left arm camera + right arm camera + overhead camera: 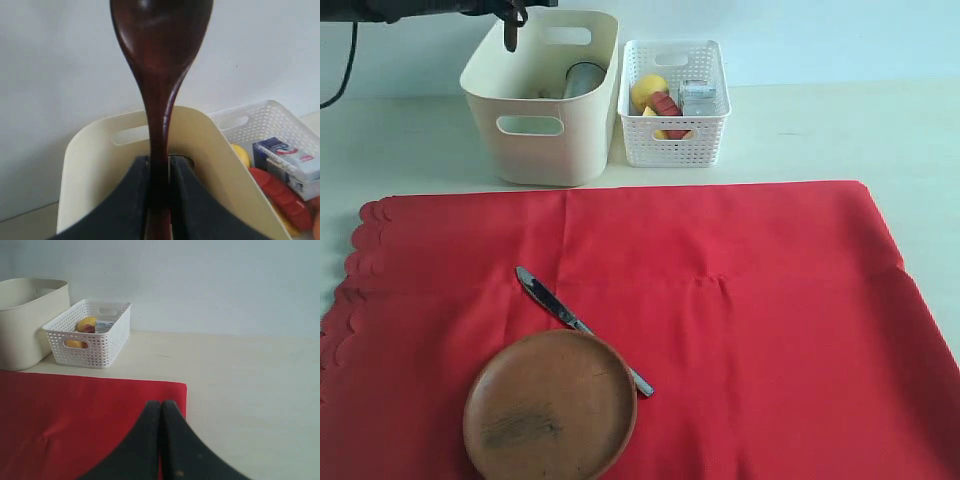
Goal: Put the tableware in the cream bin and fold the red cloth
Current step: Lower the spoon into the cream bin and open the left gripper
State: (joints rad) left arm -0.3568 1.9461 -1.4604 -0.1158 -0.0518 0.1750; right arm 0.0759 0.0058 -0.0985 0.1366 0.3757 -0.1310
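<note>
At the far left, a dark wooden spoon (161, 45) is being held by the left gripper (160, 167), whose black jaws are being kept narrow on the slim handle, with the glossy red-brown bowl sticking out beyond them. In the exterior view the spoon is being hung over the rear left rim of the cream bin (540, 150), a smooth tub with rounded corners and oval handle cut-outs. Inside the bin, a steel cup (582, 78) is being seen lying tilted. Just right of the bin, a white lattice basket (675, 135) is being occupied by a lemon (648, 90), a sausage (667, 104) and a milk carton (697, 96). Nearer the camera, the pale table (410, 150) is being covered by the red cloth (750, 320), spread flat, with its scalloped edge at the left and faint crease lines across it. On its left half a metal knife (555, 305) is being laid diagonally, touching the rim of the round brown plate (550, 405). At the right, the right gripper (161, 407) is being kept fully closed and empty near the cloth's corner.
</note>
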